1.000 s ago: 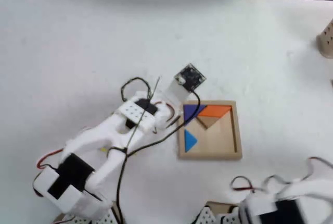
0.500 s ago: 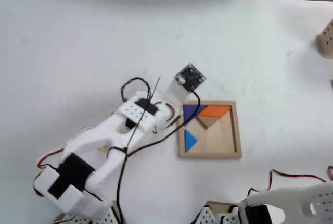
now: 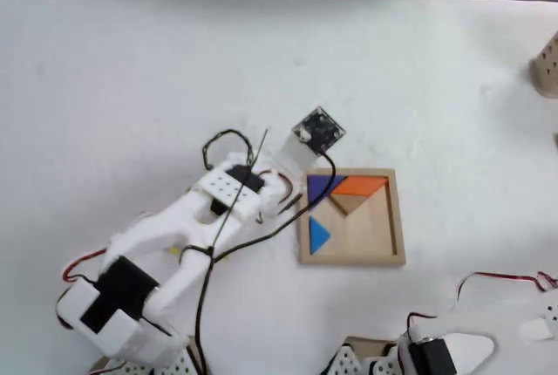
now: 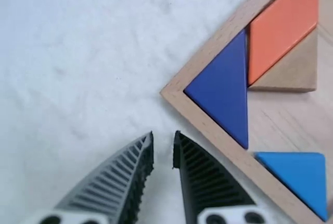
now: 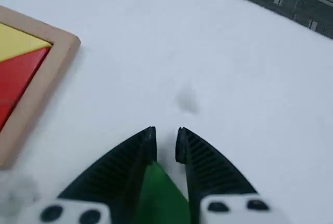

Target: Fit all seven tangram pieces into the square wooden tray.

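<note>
**While the left gripper [image 4: 163,143] hangs at the tray's corner, the right gripper [image 5: 165,140] holds a green piece [image 5: 156,193]**

Where the white table [image 3: 418,87] reaches its right edge, a perforated tan object [image 3: 547,65] stands well apart from the work. A second wooden frame [image 5: 57,62], with a yellow piece [image 5: 18,44] and a red piece [image 5: 15,83] inside it, lies near the right arm [image 3: 488,349]. The left arm [image 3: 200,218] stretches toward the wooden tray [image 3: 351,257], and its black cable [image 3: 261,235] crosses over the tray's corner.

The tray sits toward the table's front. A dark blue triangle [image 4: 223,88] is tucked into one corner. An orange piece [image 4: 283,21] touches it, and a wood-coloured triangle [image 4: 291,73] lies against the orange piece. A light blue triangle [image 4: 299,174] lies apart from these, along the same rim as the dark blue one.

The left fingertips are over bare table just outside that corner, near the rim. They stand a narrow gap apart with nothing between them. The right gripper is over bare table beside the second frame, well apart from the tray. Its fingers are clamped on the green piece, which sits back from the tips.
</note>
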Tool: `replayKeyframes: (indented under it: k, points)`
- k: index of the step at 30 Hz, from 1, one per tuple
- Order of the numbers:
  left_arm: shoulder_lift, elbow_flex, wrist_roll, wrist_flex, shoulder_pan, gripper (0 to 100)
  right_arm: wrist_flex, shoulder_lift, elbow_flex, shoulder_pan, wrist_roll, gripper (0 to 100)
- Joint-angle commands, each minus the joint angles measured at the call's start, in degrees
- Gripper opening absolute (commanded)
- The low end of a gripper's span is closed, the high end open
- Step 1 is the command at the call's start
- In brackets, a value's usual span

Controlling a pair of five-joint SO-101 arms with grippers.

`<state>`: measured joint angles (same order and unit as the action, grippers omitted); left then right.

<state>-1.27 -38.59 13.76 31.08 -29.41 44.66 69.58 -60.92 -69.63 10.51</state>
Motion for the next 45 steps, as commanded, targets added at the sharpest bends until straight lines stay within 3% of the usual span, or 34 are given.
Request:
replayKeyframes:
  k: [1, 4, 11, 22, 33, 41, 45]
  points:
    - [0.7, 1.5, 0.7, -0.7, 0.8, 9, 1.2, 5.0, -11.8, 0.3, -0.8, 6.7]
    - [0.7, 1.5, 0.7, -0.7, 0.8, 9, 6.5, 9.5, -18.5, 0.2, -0.8, 6.7]
    - [0.7, 1.5, 0.7, -0.7, 0.8, 9, 30.3, 14.1, -34.0, 1.2, -0.7, 6.7]
    - [0.7, 1.5, 0.7, -0.7, 0.8, 9, 54.0, 9.5, -34.4, 3.0, -0.7, 6.7]
    - [0.7, 1.5, 0.7, -0.7, 0.8, 9, 54.5, 7.9, -28.2, 3.4, -0.7, 6.6]
    - [0.7, 1.5, 0.7, -0.7, 0.8, 9, 54.3, -9.8, -1.5, 4.6, -0.6, 6.6]
    - [0.7, 1.5, 0.7, -0.7, 0.8, 9, 54.2, -16.8, 8.4, 5.7, 4.2, 6.3]
